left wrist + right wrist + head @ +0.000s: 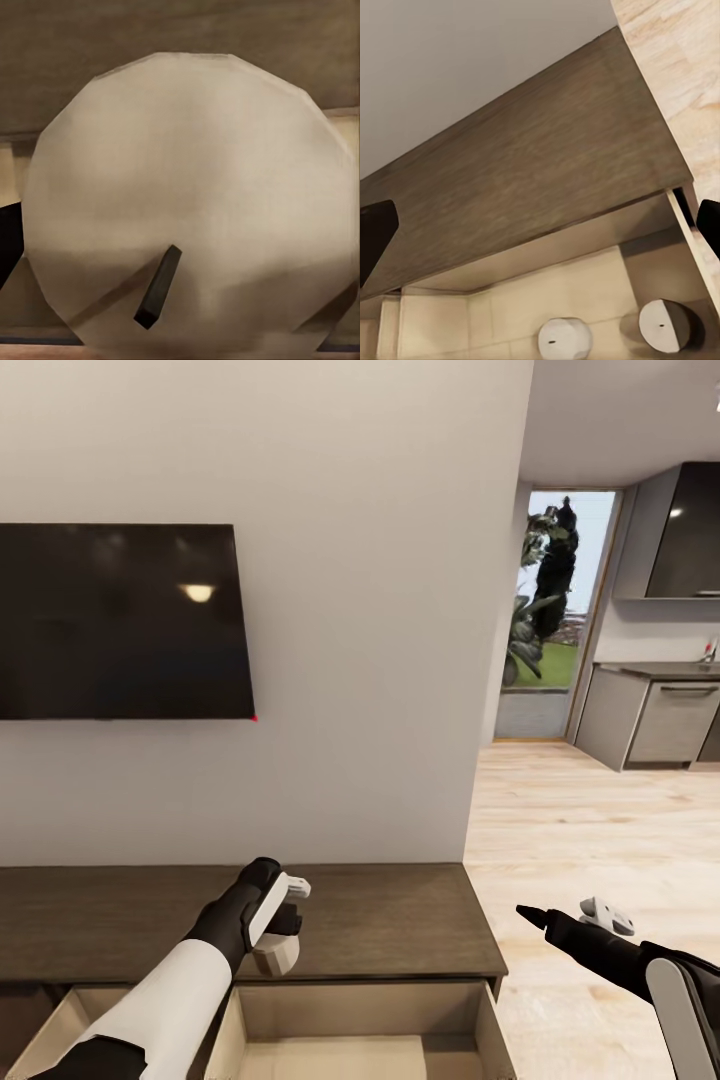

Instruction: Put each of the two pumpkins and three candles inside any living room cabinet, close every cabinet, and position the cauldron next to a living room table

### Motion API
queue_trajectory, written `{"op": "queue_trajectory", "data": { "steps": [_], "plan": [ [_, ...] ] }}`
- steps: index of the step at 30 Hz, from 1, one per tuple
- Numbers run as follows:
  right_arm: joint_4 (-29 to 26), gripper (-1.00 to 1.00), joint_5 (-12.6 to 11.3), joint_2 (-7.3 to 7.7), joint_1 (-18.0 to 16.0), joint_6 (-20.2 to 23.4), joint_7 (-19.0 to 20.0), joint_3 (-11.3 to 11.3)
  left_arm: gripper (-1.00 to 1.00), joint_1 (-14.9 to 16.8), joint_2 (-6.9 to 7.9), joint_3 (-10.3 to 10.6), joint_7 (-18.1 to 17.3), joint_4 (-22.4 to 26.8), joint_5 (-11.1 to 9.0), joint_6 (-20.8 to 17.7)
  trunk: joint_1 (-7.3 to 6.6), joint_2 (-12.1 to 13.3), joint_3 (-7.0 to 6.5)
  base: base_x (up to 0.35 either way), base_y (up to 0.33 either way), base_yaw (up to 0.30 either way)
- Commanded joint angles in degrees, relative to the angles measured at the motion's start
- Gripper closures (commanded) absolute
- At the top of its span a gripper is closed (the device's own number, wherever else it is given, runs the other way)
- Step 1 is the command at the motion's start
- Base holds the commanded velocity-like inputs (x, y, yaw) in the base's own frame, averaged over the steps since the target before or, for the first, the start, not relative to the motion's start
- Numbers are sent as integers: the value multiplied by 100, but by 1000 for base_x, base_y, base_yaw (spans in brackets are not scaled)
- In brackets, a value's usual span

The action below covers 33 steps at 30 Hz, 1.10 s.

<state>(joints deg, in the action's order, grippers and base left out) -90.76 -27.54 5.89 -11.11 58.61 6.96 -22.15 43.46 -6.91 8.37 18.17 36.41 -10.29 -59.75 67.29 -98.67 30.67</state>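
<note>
My left gripper [283, 932] is shut on a stubby pale candle [275, 958], held just above the front edge of the dark brown cabinet [400, 920], over its open drawer [360, 1050]. In the left wrist view the candle's round top [187, 187] with its black wick is very close. Two more candles [565, 339] [666, 324] stand in the pale drawer interior [510, 315] in the right wrist view. My right gripper [562, 912] is open and holds nothing, hovering off the cabinet's right end above the floor.
A black TV [120, 620] hangs on the wall above the cabinet. A second drawer [50, 1030] at the left also stands open. Light wood floor [580, 820] runs to the right toward grey kitchen units [660, 720] and a glass door [550, 610].
</note>
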Motion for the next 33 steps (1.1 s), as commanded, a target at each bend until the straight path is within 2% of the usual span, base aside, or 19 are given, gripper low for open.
{"op": "queue_trajectory", "data": {
  "steps": [1,33],
  "plan": [
    [-3,-100,49,-1,-5,27,60,-9,100,4,4,24,42,8,-26,-25,22,-45,25,0,0,0],
    [14,-100,52,0,-5,18,59,-9,100,-5,14,33,23,15,-33,-25,725,-1328,599,0,0,0]
  ]
}}
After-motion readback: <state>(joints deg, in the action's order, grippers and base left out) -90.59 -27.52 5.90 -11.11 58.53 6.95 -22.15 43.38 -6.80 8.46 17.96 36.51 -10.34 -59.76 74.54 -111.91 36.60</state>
